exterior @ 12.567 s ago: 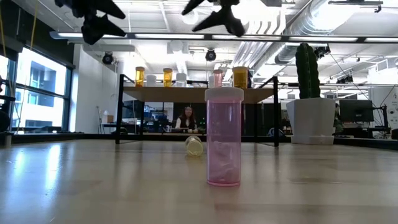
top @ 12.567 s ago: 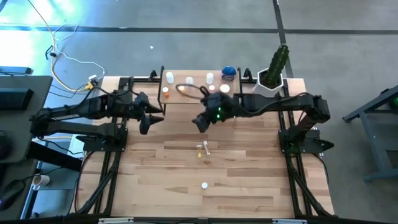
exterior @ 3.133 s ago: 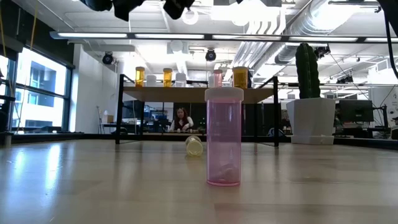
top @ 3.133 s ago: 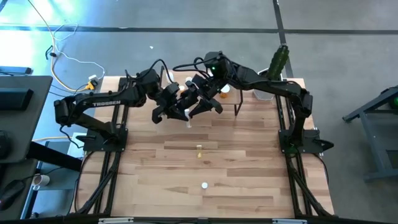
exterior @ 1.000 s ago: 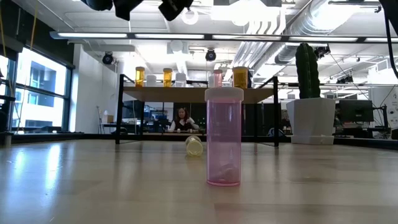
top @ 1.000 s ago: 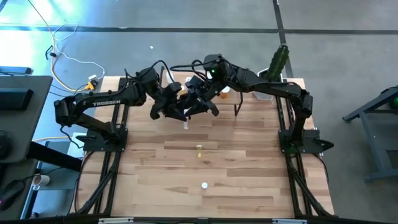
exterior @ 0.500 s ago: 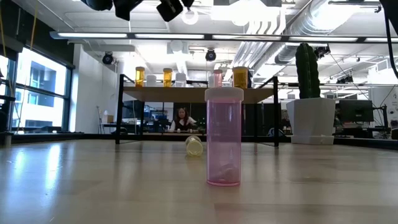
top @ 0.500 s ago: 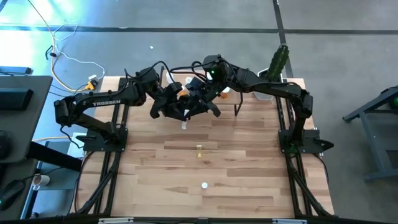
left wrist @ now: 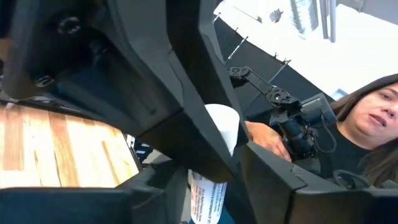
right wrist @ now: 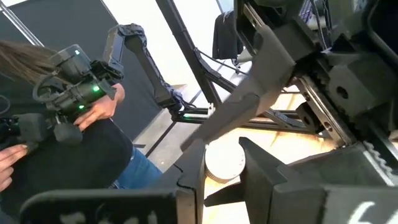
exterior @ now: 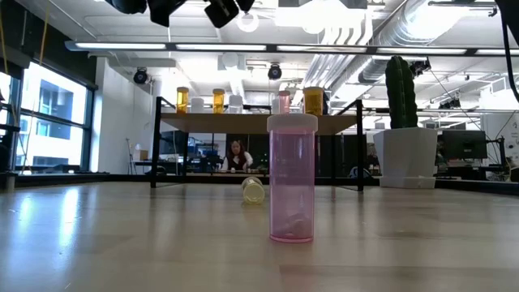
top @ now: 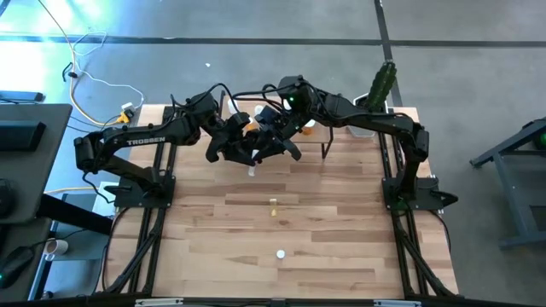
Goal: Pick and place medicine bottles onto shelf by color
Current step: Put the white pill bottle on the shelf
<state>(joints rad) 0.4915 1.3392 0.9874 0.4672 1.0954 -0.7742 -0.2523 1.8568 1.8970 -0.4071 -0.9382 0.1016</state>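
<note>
Both grippers meet on one white bottle, raised above the table in front of the shelf.

In the high view your left gripper [top: 246, 153] and right gripper [top: 271, 145] sit together over the table [top: 341, 239], just in front of the shelf [top: 326, 136], with the white bottle [top: 252, 170] hanging between them. In the left wrist view that bottle [left wrist: 211, 168] is pinched between the left fingers [left wrist: 273, 186]. In the right wrist view its cap [right wrist: 222, 160] lies between the right fingers [right wrist: 261, 168], but you cannot tell whether they press on it. A pink bottle [exterior: 291, 178] stands upright near the table's front. A small yellow one [exterior: 253, 189] lies on its side mid-table. Several more stand on the shelf beside the potted cactus [top: 376, 94].
</note>
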